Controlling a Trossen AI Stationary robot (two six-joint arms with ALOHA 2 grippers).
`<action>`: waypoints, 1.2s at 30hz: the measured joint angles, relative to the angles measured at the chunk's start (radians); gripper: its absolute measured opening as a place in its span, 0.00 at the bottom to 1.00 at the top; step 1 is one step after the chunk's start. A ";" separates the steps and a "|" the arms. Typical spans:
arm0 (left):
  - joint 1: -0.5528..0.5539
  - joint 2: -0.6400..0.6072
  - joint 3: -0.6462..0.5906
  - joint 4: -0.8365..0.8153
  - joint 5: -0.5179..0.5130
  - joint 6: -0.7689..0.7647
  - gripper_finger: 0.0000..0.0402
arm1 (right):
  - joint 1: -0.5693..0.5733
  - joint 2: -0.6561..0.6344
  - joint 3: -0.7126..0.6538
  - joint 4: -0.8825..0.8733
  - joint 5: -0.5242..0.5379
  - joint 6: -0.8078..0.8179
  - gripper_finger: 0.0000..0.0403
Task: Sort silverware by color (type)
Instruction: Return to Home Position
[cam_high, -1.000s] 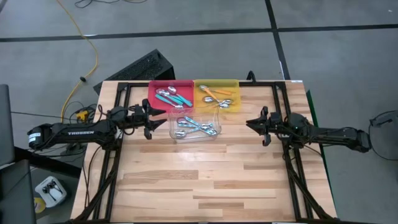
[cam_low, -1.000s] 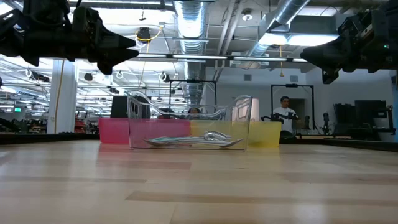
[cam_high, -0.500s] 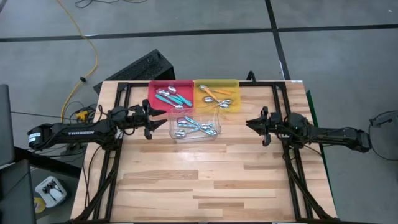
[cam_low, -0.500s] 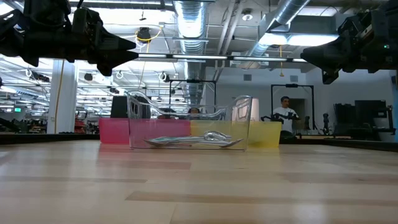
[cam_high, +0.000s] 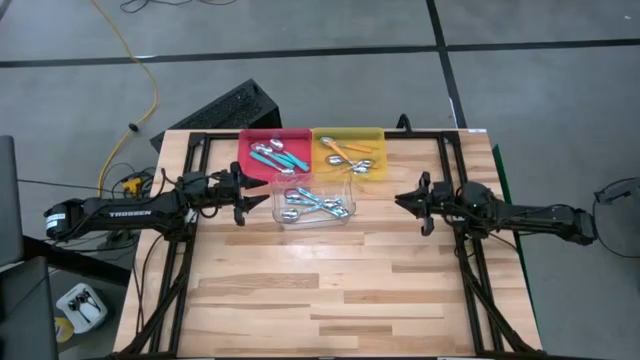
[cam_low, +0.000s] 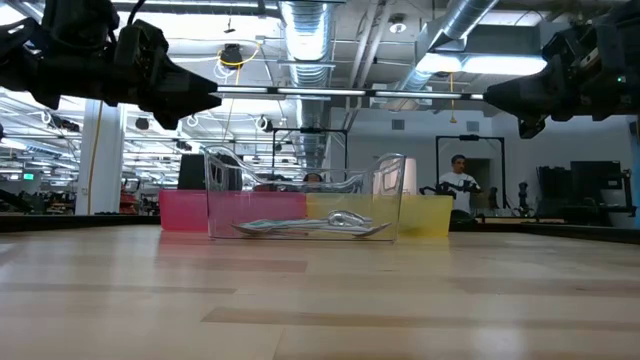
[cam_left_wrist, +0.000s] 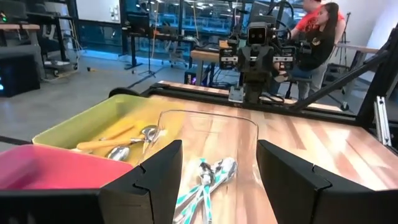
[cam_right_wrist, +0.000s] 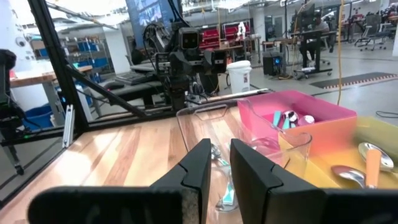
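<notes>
Nearest you, the clear tray holds the pale blue spoons. Your left gripper hovers just beside it, fingers spread and empty; your right gripper hangs well apart, fingers nearly together, holding nothing. Farther back, teal spoons lie in the red tray, orange spoons in the yellow tray.

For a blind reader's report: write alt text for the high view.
Three trays at the table's far edge hold sorted spoons: red tray, yellow tray, clear tray. The left gripper and right gripper hover either side, holding nothing.
</notes>
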 joint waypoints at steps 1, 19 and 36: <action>0.000 0.000 0.000 0.001 -0.004 0.002 0.48 | 0.000 0.000 0.000 0.000 0.001 0.000 0.22; -0.039 0.023 -0.053 0.061 -0.103 0.027 0.48 | -0.002 0.001 -0.002 -0.066 0.057 -0.047 0.22; -0.061 0.027 -0.127 0.104 -0.192 -0.025 0.48 | -0.002 0.001 -0.002 -0.084 0.081 -0.085 0.22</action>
